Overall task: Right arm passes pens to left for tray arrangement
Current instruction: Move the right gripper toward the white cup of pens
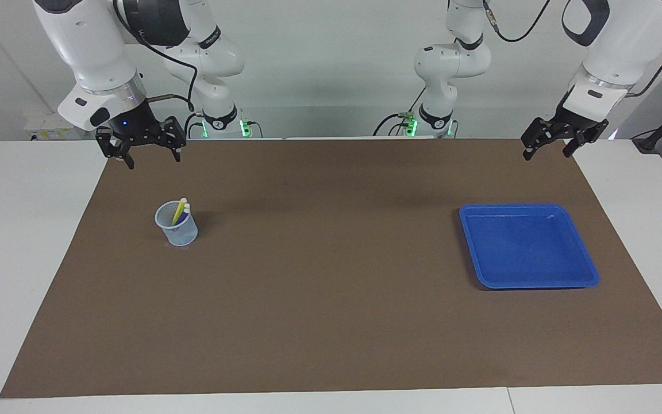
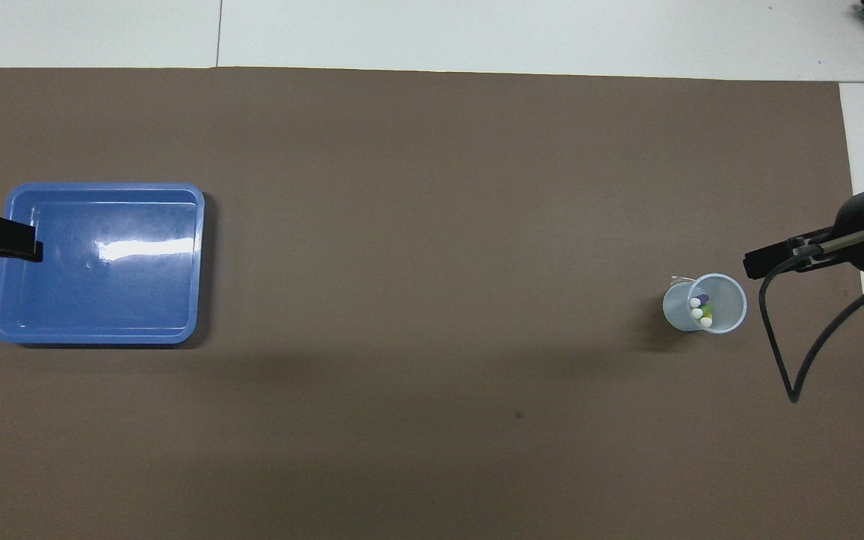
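You see the pens standing in the mesh cup, toward the right arm's end from the tray. Right gripper and left gripper hang with fingers spread, holding nothing.

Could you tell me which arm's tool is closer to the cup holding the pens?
Right. The right tool hangs at the cup's end of the table; the left tool hangs at the tray's end.
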You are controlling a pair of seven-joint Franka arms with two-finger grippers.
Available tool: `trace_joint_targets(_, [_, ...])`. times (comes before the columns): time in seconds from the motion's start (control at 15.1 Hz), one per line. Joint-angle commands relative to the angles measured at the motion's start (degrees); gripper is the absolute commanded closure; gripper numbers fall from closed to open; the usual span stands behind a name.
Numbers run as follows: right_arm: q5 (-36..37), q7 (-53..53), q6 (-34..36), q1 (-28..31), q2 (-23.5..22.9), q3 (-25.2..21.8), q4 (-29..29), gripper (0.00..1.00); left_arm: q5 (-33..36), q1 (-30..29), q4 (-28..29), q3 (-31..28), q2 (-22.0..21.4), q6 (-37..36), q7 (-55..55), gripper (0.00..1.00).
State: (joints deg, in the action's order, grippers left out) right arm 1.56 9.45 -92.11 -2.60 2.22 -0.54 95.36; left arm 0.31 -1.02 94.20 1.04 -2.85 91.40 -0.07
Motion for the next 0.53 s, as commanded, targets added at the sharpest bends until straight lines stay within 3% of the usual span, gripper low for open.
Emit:
trace_joint_targets(0.0, [-0.1, -1.4, 0.5, 0.3, -0.6, 0.4, -1.1, 0.00, -0.7, -0.7, 2.1, 0.5, -1.9, 1.2, 0.9, 0.00])
trace_joint_targets(0.46, [-1.3, -1.4, 0.7, 0.3, -0.6, 0.9, -1.1, 0.00, -0.7, -0.6, 2.1, 0.5, -1.9, 1.1, 0.8, 0.00])
